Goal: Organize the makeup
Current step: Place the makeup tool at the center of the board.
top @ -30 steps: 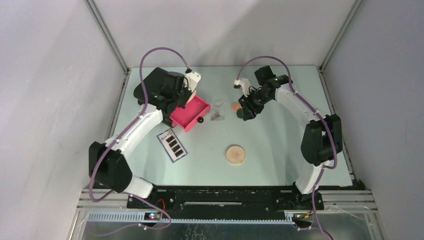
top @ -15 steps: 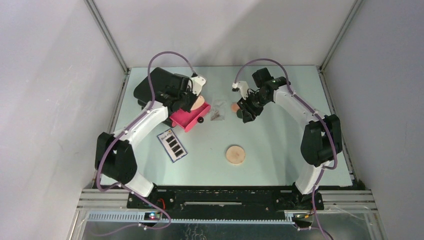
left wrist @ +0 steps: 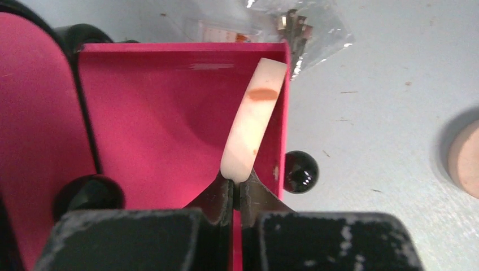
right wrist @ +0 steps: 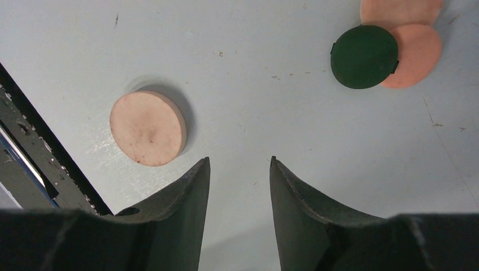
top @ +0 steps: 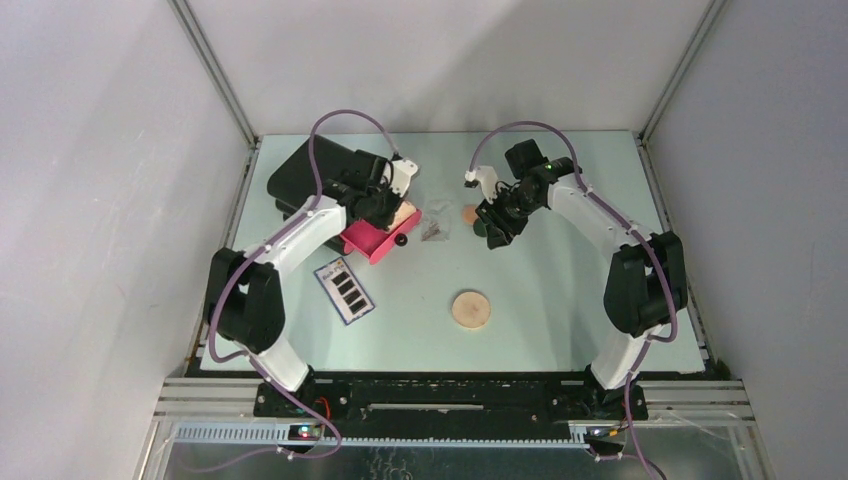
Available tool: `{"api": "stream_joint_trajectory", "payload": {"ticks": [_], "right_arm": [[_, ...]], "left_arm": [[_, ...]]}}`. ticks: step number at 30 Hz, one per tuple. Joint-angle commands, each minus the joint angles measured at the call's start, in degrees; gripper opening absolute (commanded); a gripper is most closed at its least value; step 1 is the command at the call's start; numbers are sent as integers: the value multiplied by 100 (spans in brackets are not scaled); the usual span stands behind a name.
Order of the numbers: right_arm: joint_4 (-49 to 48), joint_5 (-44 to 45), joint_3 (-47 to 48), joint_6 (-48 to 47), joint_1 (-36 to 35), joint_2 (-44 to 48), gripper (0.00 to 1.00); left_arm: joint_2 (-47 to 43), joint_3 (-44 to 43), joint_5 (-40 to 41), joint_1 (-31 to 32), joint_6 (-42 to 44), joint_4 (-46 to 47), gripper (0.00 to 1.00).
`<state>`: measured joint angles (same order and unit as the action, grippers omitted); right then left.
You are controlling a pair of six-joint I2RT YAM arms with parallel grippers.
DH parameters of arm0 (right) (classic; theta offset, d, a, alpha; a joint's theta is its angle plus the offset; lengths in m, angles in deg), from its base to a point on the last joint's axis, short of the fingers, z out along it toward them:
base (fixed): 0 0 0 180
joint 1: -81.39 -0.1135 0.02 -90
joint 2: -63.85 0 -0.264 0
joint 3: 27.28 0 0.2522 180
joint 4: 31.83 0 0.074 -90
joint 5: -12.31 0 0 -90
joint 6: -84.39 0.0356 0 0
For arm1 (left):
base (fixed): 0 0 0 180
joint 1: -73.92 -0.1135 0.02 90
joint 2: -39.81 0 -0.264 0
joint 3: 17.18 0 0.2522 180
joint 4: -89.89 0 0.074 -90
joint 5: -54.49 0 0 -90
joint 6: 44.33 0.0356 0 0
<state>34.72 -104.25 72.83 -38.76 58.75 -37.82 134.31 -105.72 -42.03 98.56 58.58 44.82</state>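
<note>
My left gripper (left wrist: 237, 183) (top: 388, 205) is shut on the rim of a tan round disc (left wrist: 251, 130), held edge-on inside the open pink drawer (left wrist: 169, 118) (top: 368, 240) near its front wall. A second tan disc (top: 471, 309) (right wrist: 148, 128) lies flat mid-table. My right gripper (right wrist: 238, 161) (top: 495, 225) hovers open over bare table, holding nothing. A dark-green round (right wrist: 364, 56) overlaps a peach round (right wrist: 418, 53). The clear packet (top: 436, 220) (left wrist: 305, 28) lies just right of the drawer. The flat palette (top: 344, 290) lies in front of the drawer.
The black box (top: 310, 170) stands at the back left, behind the pulled-out drawer. The drawer's black knob (left wrist: 299, 171) (top: 402, 241) sticks out toward the packet. Another peach round (right wrist: 398, 8) touches the first. Grey walls enclose the table.
The left arm has swung right and forward, carrying the tan disc over and into the pink drawer. The right gripper has barely shifted and stays open.
</note>
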Motion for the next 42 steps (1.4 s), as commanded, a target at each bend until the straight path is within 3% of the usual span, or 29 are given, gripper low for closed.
{"api": "stream_joint_trajectory", "payload": {"ticks": [1,6,11,15,19,25,37,42], "right_arm": [[-125,38,14,-113,-48,297,52],[-121,62,23,-133,-78,263,52],[-114,140,23,-153,-135,261,52],[-112,184,1,-164,-162,261,52],[-113,228,-4,-175,-187,261,52],[-134,315,-71,-199,-234,279,51],[-122,459,-91,-227,-272,242,51],[-43,622,-28,-304,-176,337,51]], "left_arm": [[-392,2,914,6,113,363,0],[-832,327,1827,1,390,841,0],[-986,424,2106,-12,510,942,0],[-1106,480,2047,-21,549,926,0],[-1263,633,1464,-14,684,874,0],[-1140,604,1376,-19,718,274,0],[-1619,1498,1716,186,1163,859,0],[-1802,1618,1193,216,1328,745,1]]}}
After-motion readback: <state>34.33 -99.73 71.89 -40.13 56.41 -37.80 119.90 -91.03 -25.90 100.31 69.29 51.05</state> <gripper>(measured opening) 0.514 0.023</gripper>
